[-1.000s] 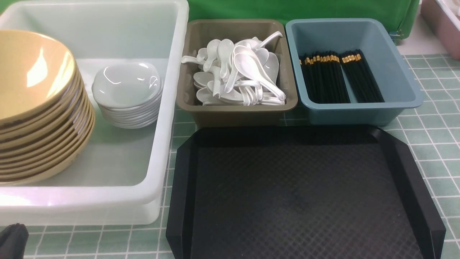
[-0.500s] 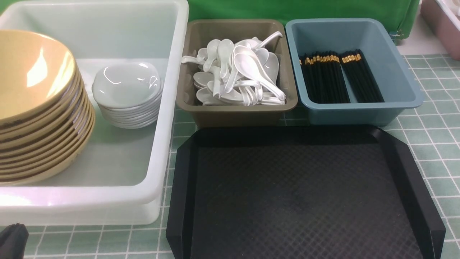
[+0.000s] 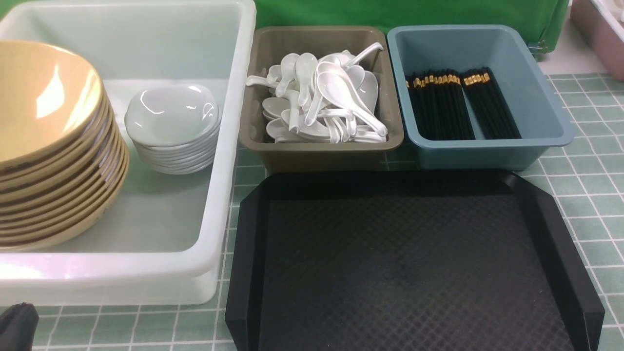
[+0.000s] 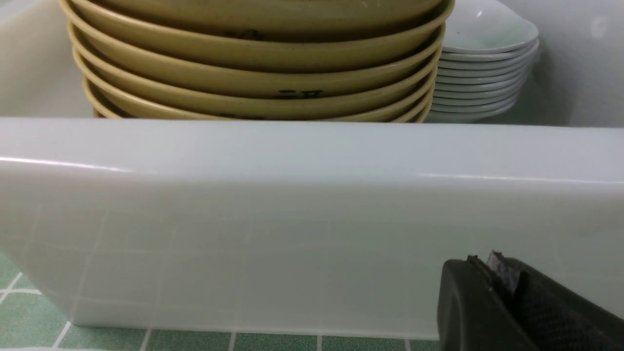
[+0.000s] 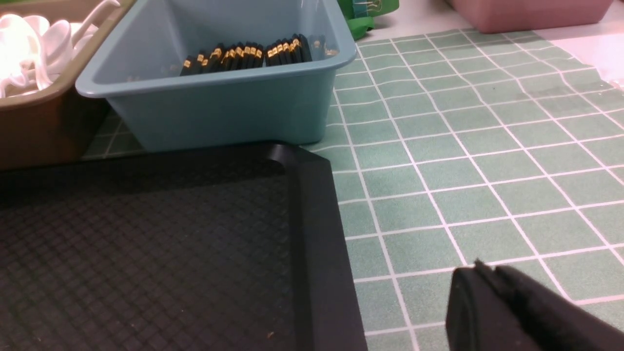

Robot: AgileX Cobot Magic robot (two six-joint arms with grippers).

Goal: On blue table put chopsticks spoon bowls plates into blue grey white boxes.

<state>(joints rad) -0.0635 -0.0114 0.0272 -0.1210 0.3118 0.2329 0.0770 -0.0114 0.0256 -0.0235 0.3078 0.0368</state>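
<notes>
Left claw (image 4: 507, 292) shut, right claw (image 5: 502, 302) openness unclear, nothing held. Three boxes; left wrist alone shows yellow bowls (image 4: 258, 73) stacked edge-on.

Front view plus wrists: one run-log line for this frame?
left gripper: shut, empty, by white box | right gripper: openness unclear, empty, beside black tray | tray: bare | chopsticks: in blue box

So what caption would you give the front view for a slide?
Black tray empty; bowls and plates in white box, spoons in grey box, chopsticks in blue box.
</notes>
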